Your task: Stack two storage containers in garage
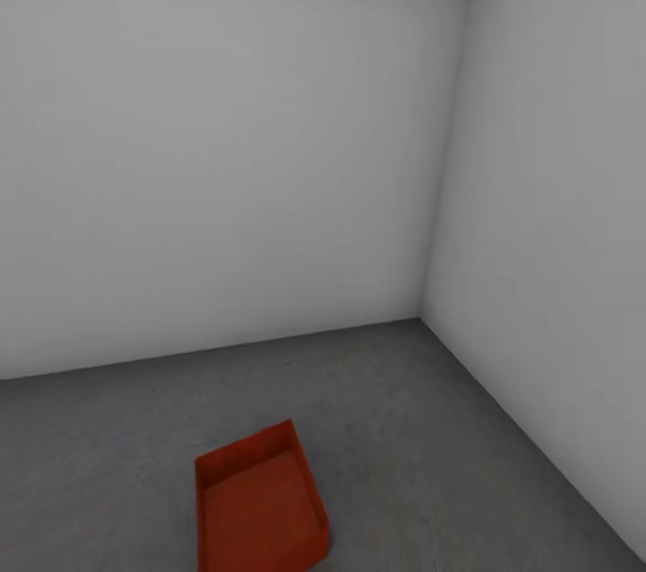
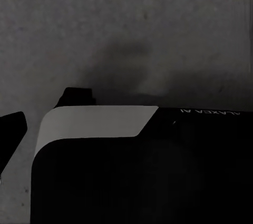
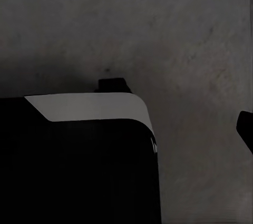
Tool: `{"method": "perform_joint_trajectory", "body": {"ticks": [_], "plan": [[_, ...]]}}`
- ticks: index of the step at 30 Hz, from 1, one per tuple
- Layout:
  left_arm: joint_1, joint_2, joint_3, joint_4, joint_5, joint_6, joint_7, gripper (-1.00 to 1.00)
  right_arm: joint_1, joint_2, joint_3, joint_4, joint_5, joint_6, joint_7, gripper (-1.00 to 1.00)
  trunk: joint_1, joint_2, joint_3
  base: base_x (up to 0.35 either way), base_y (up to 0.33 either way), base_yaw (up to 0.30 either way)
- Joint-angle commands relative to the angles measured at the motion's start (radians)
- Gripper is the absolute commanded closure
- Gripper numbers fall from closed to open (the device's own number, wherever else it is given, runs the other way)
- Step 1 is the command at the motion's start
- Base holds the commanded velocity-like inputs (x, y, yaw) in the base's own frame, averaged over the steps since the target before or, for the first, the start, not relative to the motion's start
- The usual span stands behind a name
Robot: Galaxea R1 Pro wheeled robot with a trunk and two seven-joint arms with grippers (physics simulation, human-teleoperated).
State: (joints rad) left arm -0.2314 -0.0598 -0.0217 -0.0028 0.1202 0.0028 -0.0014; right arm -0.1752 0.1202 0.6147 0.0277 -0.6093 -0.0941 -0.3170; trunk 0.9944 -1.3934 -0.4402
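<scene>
- Head view: one orange-red storage container point(image 1: 260, 505) is sitting on the garage's dark grey concrete floor point(image 1: 431, 429), open side up, no lid, nothing inside that shows.
- Container is lying well short of the corner where the two pale grey walls point(image 1: 224, 151) meet, nearer the camera than that corner, turned at a skew to both walls.
- Its near end is running off the bottom edge of the head view, so the full length is not visible.
- Both wrist cameras are looking down past a dark, white-topped part of the robot point(image 2: 132, 166) at bare concrete point(image 3: 200, 39). A dark sliver at the picture edge may be a finger; too little to say.
- Left tool, right tool: cannot tell whether either is wide, narrow or holding anything.
- Handling, my reading: thin-walled plastic bin, probably light and stiff, walls smooth and tapered, so liable to slip if squeezed from outside. Pinching over the top rim of a long wall looks the safest hold.
- Judged progress: this bin is serving as the base; the second is yet to be stacked.
</scene>
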Motion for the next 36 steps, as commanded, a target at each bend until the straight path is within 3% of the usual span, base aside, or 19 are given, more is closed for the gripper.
{"method": "perform_joint_trajectory", "body": {"ticks": [1, 23, 25, 26, 36], "plan": [[0.000, 0.000, -0.003, 0.000, 0.010, 0.000, 0.000, -1.00, -0.001, 0.001, 0.008, 0.003, -0.010, -0.006, 0.000, -1.00, 0.000, -0.001, -0.001, 0.000, 0.000, -0.284], [0.000, 0.018, -0.009, -0.012, -0.007, -0.001, 0.009, -1.00, -0.001, 0.001, 0.009, 0.003, -0.009, -0.007, 0.002, -1.00, 0.000, -0.001, -0.001, 0.000, 0.000, -0.271], [0.000, 0.018, -0.010, -0.012, -0.007, -0.001, 0.009, -1.00, -0.001, 0.002, 0.009, 0.003, -0.009, -0.006, 0.006, -1.00, 0.000, -0.001, -0.001, 0.000, 0.000, -0.172], [0.000, 0.018, -0.011, -0.012, -0.007, -0.001, 0.009, -1.00, -0.001, 0.001, 0.010, 0.003, -0.009, -0.003, 0.042, -1.00, 0.000, -0.001, -0.001, 0.000, 0.000, -0.018], [0.000, 0.018, -0.011, -0.011, -0.007, -0.001, 0.009, -1.00, -0.001, 0.001, 0.009, 0.003, -0.010, -0.005, 0.068, -1.00, 0.000, -0.001, 0.000, 0.000, 0.000, -0.206]]}}
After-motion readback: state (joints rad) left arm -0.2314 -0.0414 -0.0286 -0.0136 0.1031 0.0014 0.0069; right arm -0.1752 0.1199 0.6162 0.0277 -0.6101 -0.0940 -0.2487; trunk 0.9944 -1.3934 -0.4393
